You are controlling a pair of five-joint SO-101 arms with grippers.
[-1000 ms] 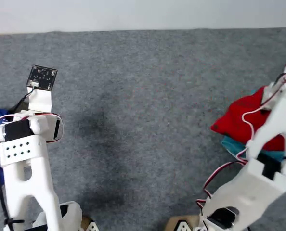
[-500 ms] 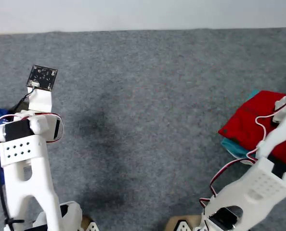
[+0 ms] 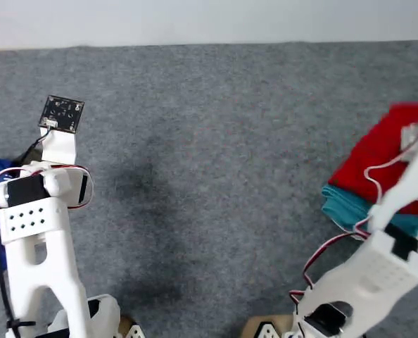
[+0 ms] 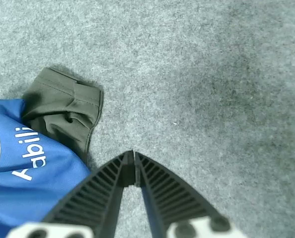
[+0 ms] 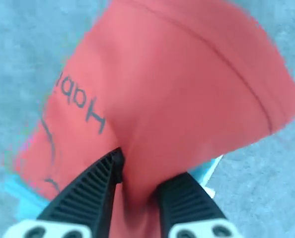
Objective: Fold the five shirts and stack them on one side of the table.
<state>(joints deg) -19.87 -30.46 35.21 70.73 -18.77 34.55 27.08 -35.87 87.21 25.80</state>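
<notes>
Over the last second the right arm (image 3: 378,260) has carried the red shirt (image 3: 378,151) outward. It was bunched a little way in from the right edge of the tabletop (image 3: 216,141). It now lies drawn out toward that edge and farther back, on top of the teal shirt (image 3: 346,205), whose near end sticks out from under it. The left arm (image 3: 36,232) has not moved at all. To my eye the red shirt is being settled onto the pile at the right edge, so this placing looks nearly done, though the cloth is not yet let go. The high view gives the layout, red over teal, but the arm hides the grip itself. The right wrist view supplies that: the right claw (image 5: 147,166) is clenched on a fold of red cloth, with teal peeking out beneath. The left wrist view shows the left claw (image 4: 134,168) pinched closed on nothing, hanging over bare tabletop near the left edge. Just beside it are a blue shirt (image 4: 23,188) and a crumpled dark olive shirt (image 4: 63,106), touching each other. Both look unfolded, so they are probably work still to come.
</notes>
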